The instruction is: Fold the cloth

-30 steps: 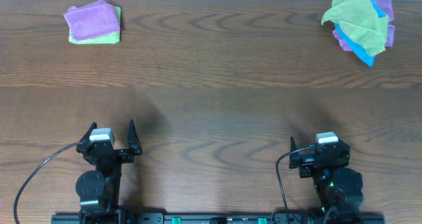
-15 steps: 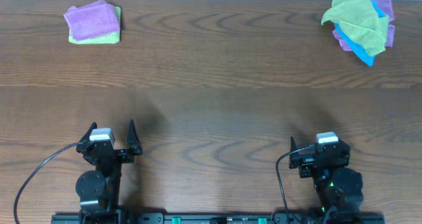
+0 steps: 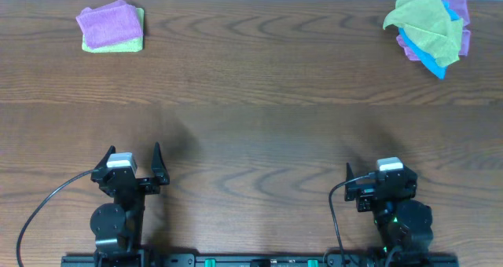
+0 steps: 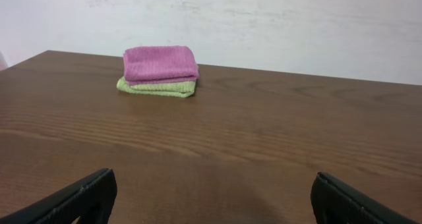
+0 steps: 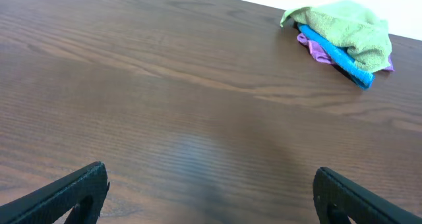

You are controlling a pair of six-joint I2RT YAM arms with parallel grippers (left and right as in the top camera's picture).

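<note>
Left gripper [image 3: 131, 151] and right gripper [image 5: 210, 178] both sit spread wide and empty, well apart from the blue cloth [image 5: 333, 55], and the lime cloth [image 5: 343, 26] lies crumpled right on top of that blue cloth, so a deep pinch risks dragging both up together

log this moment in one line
fold: not begun | cloth: crumpled atop far-right pile | left fingers: open, empty | right fingers: open, empty

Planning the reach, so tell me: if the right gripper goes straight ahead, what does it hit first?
Likely nothing: the right gripper faces bare table. The lime cloth sits far off, to the right of that line, though depth is hard to judge.
</note>
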